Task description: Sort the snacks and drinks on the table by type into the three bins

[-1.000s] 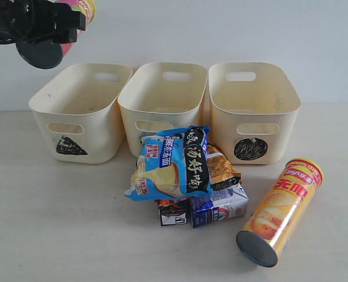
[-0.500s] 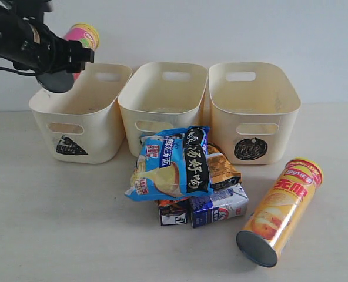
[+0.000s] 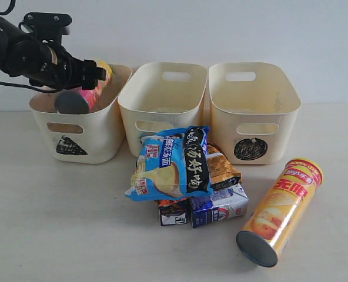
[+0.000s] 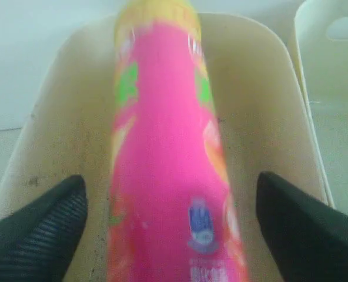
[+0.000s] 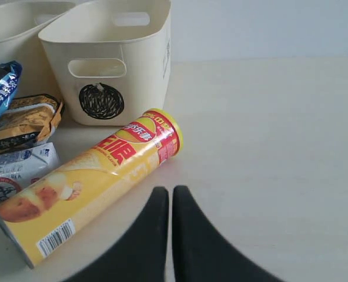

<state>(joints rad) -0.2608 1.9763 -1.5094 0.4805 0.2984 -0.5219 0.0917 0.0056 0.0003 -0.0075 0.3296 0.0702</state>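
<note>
**One full, one empty**

My left hand [image 3: 84, 75] is letting go of the tall pink chip tube [image 4: 162, 147], tilted into the cream plastic triangle-marked tub [image 3: 100, 132] at upper left. My right hand [image 5: 169, 202] is pinched closed, empty, near the yellow-orange chip tube [image 5: 97, 182] on the bench [image 5: 268, 117].

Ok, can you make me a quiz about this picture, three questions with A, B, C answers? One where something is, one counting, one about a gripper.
1. Where is the pink chip tube?
A. Being released by the left gripper over the triangle bin
B. Lying on the floor
C. In a cupboard
2. How many bins are there?
A. Two
B. Three
C. Four
3. What is the right gripper doing?
A. Holding a spoon
B. Open wide
C. Shut, holding nothing
Answers: 1 A, the left wrist view shows it between the fingers, bin below. 2 B, the triangle bin, middle bin and circle bin. 3 C, its fingers touch with nothing between.
</note>
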